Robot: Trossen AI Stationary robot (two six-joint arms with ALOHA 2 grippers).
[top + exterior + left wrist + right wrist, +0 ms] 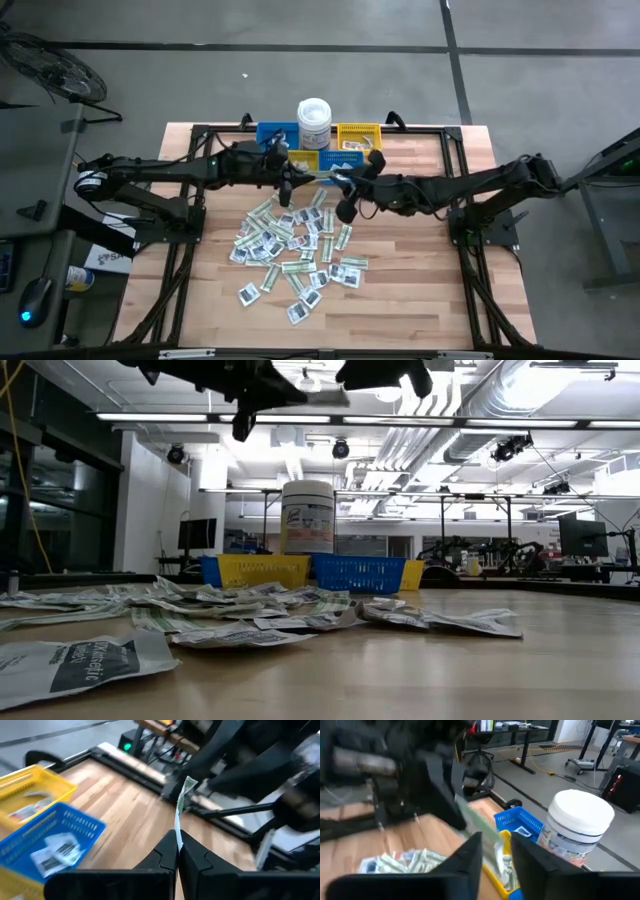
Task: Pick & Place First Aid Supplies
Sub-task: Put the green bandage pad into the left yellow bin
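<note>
The left hand (pixel 177 851) is clamped on one green-and-white strip (pixel 180 810), held roughly level above the worktop (pixel 420 300) near the bins (pixel 320 145) at the far edge. The right hand (pixel 495 851) hovers beside it, fingers just parting around the strip's other end. The other packets (pixel 295 250) lie heaped mid-worktop, a few already in the bins.

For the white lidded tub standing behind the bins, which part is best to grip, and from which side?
Grip the white lidded tub around its round body, below the wider lid, coming level from the pile side above the bins. It stands upright, so its side wall offers opposing faces.
</note>
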